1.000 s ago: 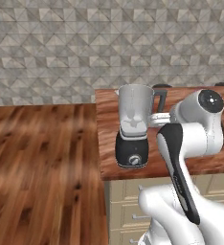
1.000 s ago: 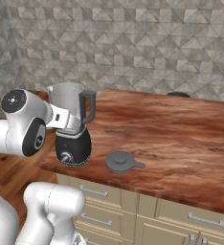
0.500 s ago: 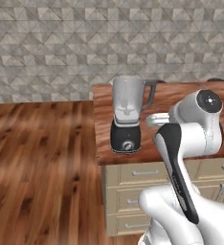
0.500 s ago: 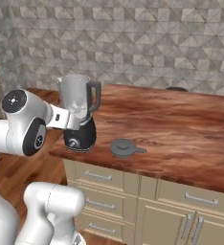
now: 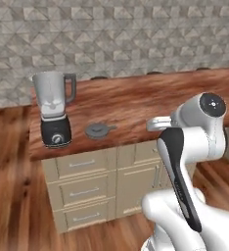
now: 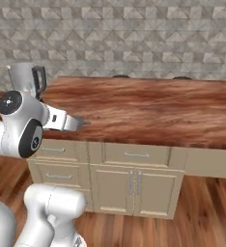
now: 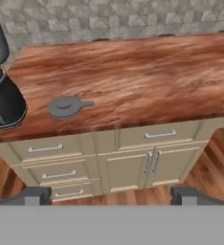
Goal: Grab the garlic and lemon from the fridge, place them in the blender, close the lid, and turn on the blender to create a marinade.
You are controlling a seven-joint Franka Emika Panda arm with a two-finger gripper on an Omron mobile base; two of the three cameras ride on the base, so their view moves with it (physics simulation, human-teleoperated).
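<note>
At the bottom of my hand view the two dark tips of the gripper (image 7: 112, 195) stand far apart, one near each lower corner, with nothing between them; the jaws are wide and empty. They hang out in front of the counter (image 7: 147, 76), off its front edge, over the tan drawers (image 7: 46, 149) and cabinet doors (image 7: 152, 165).

Up and to the left of the tips, the lid (image 7: 66, 107) lies flat on the wood, a dark grey disc with a raised knob and a small tab pointing right. It sits near the front edge and just beside the black base of the blender (image 7: 4, 103), apart from it. From the left base camera I see the lid (image 5: 99, 130) to the right of the blender (image 5: 52, 110), which stands upright near the left end of the counter, clear jar on its base, handle to the right, silver knob facing out. Its jar top is uncovered.

The counter is broad and bare to the right of the lid, running back to the tiled wall (image 5: 116, 39). Wooden floor (image 5: 9, 196) lies to the left of the cabinets.

In the hand view the blender is cut off by the left border. In the right base view the blender (image 6: 27, 77) is partly hidden behind the arm. A few dark shapes along the counter's back edge are too small for me to make out.
</note>
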